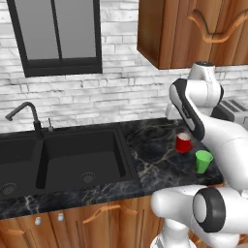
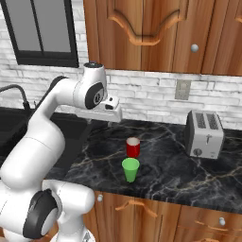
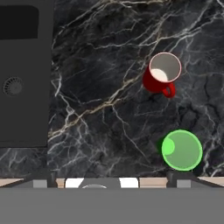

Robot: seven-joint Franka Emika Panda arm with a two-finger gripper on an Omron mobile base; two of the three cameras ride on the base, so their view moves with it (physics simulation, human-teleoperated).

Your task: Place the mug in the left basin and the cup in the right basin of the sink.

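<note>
The red mug (image 1: 183, 143) (image 2: 133, 147) (image 3: 161, 74) stands upright on the dark marble counter, right of the black sink. The green cup (image 1: 203, 161) (image 2: 130, 169) (image 3: 181, 150) stands just in front of it, nearer the counter's front edge. My gripper (image 2: 100, 118) (image 3: 111, 181) hangs above the counter, to the sink side of both, looking straight down. It is open and holds nothing, well apart from both vessels. The right basin (image 1: 104, 150) (image 3: 26, 113) and the left basin (image 1: 19, 155) lie empty, each with a round drain.
A black gooseneck faucet (image 1: 29, 114) rises behind the sink divider. A silver toaster (image 2: 204, 133) stands at the counter's back right. Wooden wall cabinets (image 2: 156, 33) hang over the counter. My own arm hides much of the sink in the right base view.
</note>
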